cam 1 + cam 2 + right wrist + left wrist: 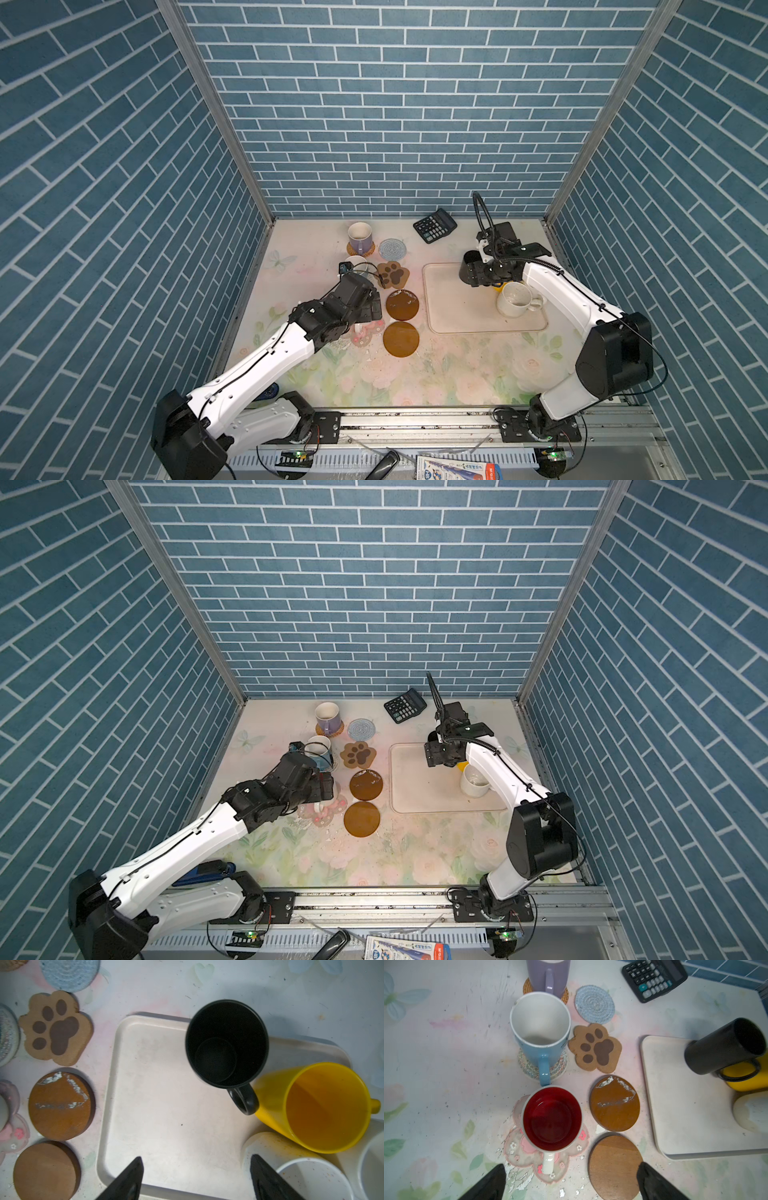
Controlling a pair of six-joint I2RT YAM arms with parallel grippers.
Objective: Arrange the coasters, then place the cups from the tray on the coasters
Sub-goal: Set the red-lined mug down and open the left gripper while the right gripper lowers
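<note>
Red-lined mug (552, 1120) — on flowery coaster (517, 1153)

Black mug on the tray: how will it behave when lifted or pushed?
The black mug looks rigid and matte, so probably grippy rather than slick. It stands tall and narrow on the tray, so a sideways push could tip it. Its handle sits close beside the yellow mug, which may get nudged.

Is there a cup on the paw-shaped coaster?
No, the paw-shaped coaster lies bare beside the pale blue mug.
</note>
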